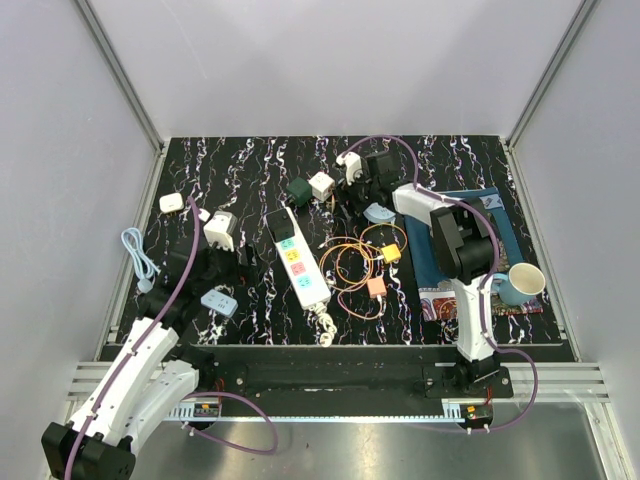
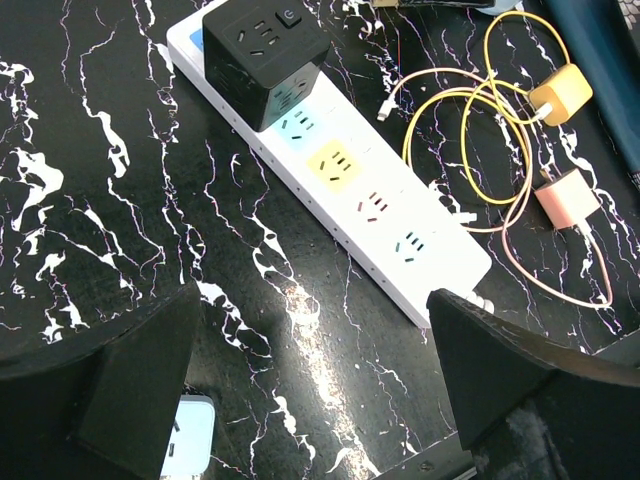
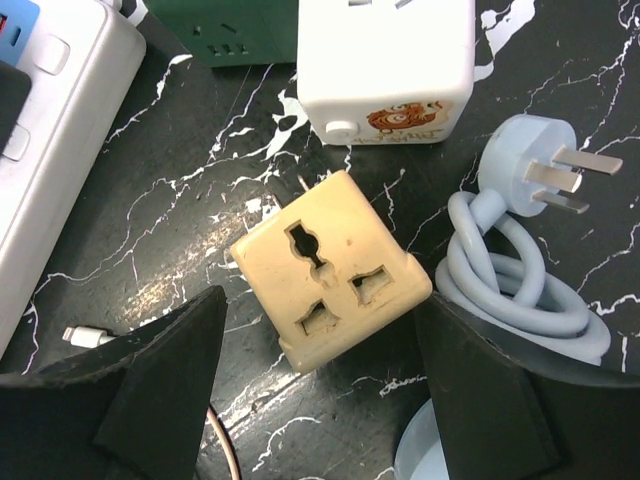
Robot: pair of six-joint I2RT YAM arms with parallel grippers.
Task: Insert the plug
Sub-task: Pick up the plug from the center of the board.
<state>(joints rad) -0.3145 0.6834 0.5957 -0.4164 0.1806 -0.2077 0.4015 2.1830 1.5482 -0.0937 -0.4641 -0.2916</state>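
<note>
A cream travel adapter (image 3: 330,270) lies on the black marbled table, socket face up, between my right gripper's (image 3: 320,370) open fingers (image 3: 150,385); nothing is gripped. In the top view this gripper (image 1: 362,190) hovers at the back centre and hides the adapter. A white power strip (image 1: 301,263) lies mid-table with a black cube adapter (image 1: 280,222) plugged into its far end. My left gripper (image 2: 315,370) is open and empty, just near-left of the strip (image 2: 345,170), and it shows in the top view (image 1: 212,268).
A white cube adapter (image 3: 385,60), a green adapter (image 3: 240,25) and a light-blue plug with coiled cable (image 3: 530,265) crowd the cream adapter. Yellow (image 2: 560,95) and pink (image 2: 568,197) chargers with looped cables lie right of the strip. A mug (image 1: 522,283) stands far right.
</note>
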